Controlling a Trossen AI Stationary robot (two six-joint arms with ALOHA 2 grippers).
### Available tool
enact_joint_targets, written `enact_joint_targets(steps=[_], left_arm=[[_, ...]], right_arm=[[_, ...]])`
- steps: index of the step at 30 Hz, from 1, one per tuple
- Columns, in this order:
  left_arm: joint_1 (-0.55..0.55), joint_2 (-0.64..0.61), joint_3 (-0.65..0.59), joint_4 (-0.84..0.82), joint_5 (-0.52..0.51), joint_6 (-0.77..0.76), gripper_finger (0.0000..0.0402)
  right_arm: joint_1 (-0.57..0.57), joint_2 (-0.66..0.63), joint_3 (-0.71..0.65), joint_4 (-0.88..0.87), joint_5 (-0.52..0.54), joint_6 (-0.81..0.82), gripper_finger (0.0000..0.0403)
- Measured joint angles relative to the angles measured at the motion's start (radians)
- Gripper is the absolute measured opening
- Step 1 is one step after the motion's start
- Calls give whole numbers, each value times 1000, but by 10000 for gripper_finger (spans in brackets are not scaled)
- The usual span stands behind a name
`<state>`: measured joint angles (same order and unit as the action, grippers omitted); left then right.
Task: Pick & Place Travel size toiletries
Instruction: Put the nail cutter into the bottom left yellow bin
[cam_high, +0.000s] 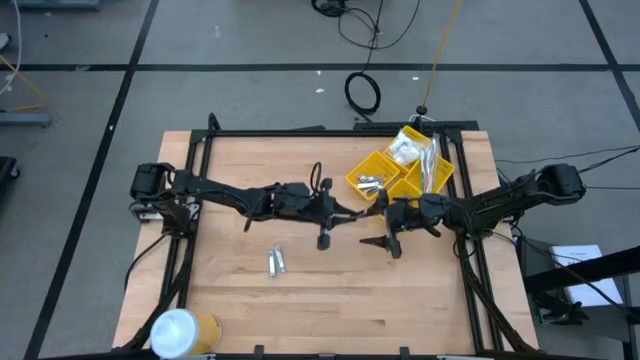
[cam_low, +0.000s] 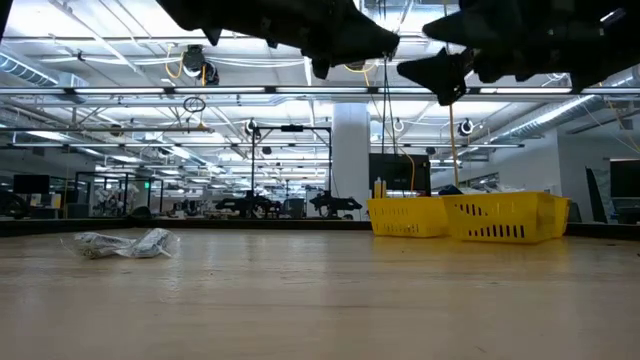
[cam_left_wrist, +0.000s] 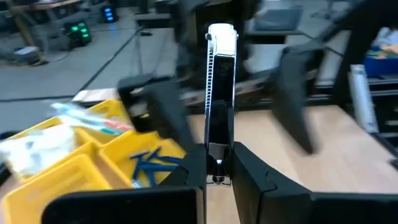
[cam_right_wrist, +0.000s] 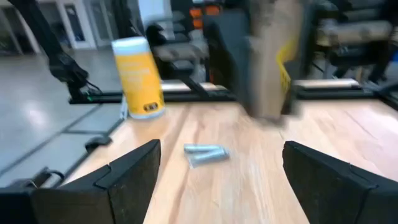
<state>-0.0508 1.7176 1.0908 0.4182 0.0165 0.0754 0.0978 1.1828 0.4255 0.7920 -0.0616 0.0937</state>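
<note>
One silver nail clipper is pinched in the left tool (cam_left_wrist: 219, 163), just beside the yellow bin (cam_high: 372, 166), which already holds several toiletries. Two silver nail clippers remain on the counter (cam_high: 240, 300). Right tool (cam_right_wrist: 217, 177) hovers spread, empty.

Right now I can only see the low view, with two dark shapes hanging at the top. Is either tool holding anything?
Observer: Yes. The left tool is shut on a shiny silver nail clipper.
Operator: And the other tool?
Observer: The right tool is open and empty, above the table.
Operator: What is inside that yellow bin?
Observer: One compartment of the yellow bin holds silver nail clippers.
</note>
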Motion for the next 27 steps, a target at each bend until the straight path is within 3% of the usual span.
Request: enact_joint_targets(steps=[6,14,20,27], left_arm=[[8,1,0,-12,1,-18,30],[7,6,-1,-29,13,-22,30],[9,3,-1,-27,9,-31,30],[8,3,-1,-15,12,-30,30]], right_arm=[[9,-1,0,65,0,-18,317],[35,-3,5,176,146,-145,293],[35,0,5,201,140,-150,282],[35,92,8,270,139,-133,280]])
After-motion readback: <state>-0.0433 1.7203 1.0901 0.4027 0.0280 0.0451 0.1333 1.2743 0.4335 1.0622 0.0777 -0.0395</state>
